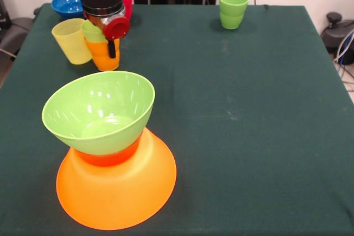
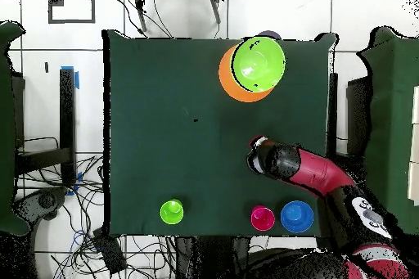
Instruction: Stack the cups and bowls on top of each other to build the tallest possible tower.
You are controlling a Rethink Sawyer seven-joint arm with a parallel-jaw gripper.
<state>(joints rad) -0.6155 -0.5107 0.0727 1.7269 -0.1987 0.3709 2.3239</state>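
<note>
The tower stands near the table's front left: a very large orange bowl (image 1: 138, 197) (image 2: 228, 82) upside down, a small orange-red bowl (image 1: 110, 158) on it, and a lime green bowl (image 1: 97, 109) (image 2: 259, 61) upright and tilted on top. My gripper (image 1: 112, 40) (image 2: 259, 158) hangs right over an orange cup (image 1: 102, 58) with a lime green cup (image 1: 91, 30) nested in it. A yellow cup (image 1: 71, 40) stands touching them on the left. Behind the gripper are a red cup (image 1: 128, 6) (image 2: 262, 218) and a blue bowl (image 1: 67, 4) (image 2: 296, 216). Two nested green cups (image 1: 233, 9) (image 2: 172, 211) stand at the back, right of centre.
A dark green cloth (image 1: 249, 136) covers the table. Cables and chairs lie beyond the table's edges.
</note>
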